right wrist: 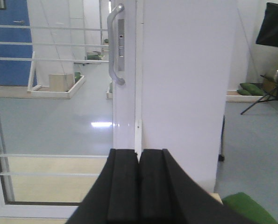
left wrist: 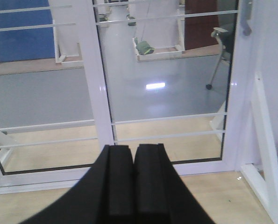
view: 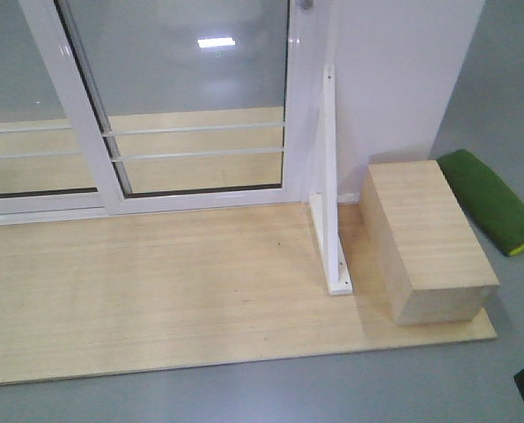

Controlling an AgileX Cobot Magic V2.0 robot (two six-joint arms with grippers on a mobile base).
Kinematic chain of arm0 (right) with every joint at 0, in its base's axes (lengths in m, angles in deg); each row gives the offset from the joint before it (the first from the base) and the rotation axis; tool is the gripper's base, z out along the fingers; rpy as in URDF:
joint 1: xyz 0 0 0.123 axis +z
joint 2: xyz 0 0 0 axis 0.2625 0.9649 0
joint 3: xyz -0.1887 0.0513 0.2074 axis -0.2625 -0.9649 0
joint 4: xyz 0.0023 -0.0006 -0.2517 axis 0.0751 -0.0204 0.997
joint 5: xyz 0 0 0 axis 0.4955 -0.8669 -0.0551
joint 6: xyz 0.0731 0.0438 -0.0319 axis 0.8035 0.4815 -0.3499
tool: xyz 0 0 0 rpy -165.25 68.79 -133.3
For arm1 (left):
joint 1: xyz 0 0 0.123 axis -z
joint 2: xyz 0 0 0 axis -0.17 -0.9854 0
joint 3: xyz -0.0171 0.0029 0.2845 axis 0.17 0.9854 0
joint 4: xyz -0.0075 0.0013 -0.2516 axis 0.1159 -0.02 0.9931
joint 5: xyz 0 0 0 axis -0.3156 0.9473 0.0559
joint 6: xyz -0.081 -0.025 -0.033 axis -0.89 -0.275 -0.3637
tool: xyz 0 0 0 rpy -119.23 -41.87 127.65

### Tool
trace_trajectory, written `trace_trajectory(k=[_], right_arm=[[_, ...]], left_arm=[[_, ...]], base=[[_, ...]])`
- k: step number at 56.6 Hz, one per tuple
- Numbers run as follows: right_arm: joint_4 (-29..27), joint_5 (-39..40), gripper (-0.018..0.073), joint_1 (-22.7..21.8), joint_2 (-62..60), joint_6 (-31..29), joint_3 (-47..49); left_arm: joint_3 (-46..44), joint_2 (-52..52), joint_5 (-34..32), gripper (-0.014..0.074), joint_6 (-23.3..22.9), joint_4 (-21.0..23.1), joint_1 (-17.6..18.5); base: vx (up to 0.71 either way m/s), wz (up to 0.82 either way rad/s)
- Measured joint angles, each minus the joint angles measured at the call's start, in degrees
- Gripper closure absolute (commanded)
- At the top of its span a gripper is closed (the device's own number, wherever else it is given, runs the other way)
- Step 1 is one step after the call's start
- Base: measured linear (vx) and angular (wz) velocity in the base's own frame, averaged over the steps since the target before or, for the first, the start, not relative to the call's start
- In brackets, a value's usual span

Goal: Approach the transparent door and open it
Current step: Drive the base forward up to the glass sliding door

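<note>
- The left gripper (left wrist: 133, 151) is closest in the left wrist view. Its two black fingers (left wrist: 119, 177) are pressed together, with nothing held between them.
- It points straight at the low part of the transparent door (left wrist: 167, 60) and is not touching it.
- The right gripper (right wrist: 139, 154) is closest in the right wrist view. Its fingers (right wrist: 152, 182) are also pressed together and hold nothing.
- It points at the line where the door's white edge meets the white wall (right wrist: 188, 84). It is apart from both.
- The grey handle (right wrist: 114, 44) is up high on the door, a bit to the left of where the right gripper points.
- In the front view, the transparent door (view: 191, 79) stands at the back of the wooden floor board (view: 156, 291). Its handle side sits right against the wall.
- Another glass panel (view: 15, 88) is just to the door's left.
- A white brace (view: 330, 194) stands on the board beside the wall.
- A wooden box (view: 424, 238) sits to the right of the brace.
- A green cushion (view: 490, 198) lies on the grey floor next to the box.
</note>
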Motion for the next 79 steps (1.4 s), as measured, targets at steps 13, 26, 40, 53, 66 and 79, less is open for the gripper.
trace_trajectory(k=[13,26,40,53,66,79], right_arm=[[0.00,0.00,0.0561,0.00,0.00,0.00,0.00],[0.00,0.00,0.0561,0.00,0.00,0.00,0.00],[0.00,0.00,0.0561,0.00,0.00,0.00,0.00],[0.00,0.00,0.0561,0.00,0.00,0.00,0.00],[0.00,0.00,0.0561,0.00,0.00,0.00,0.00],[0.00,0.00,0.0561,0.00,0.00,0.00,0.00]], left_arm=[[0.00,0.00,0.00,0.0594,0.00,0.00,0.00],[0.00,0.00,0.00,0.0594,0.00,0.00,0.00],[0.00,0.00,0.00,0.0594,0.00,0.00,0.00],[0.00,0.00,0.00,0.0594,0.00,0.00,0.00],[0.00,0.00,0.00,0.0594,0.00,0.00,0.00],[0.00,0.00,0.00,0.0594,0.00,0.00,0.00]], base=[[0.53,0.28],[0.48,0.03],[0.42,-0.07],[0.34,-0.02],[0.25,-0.01],[0.17,0.02]])
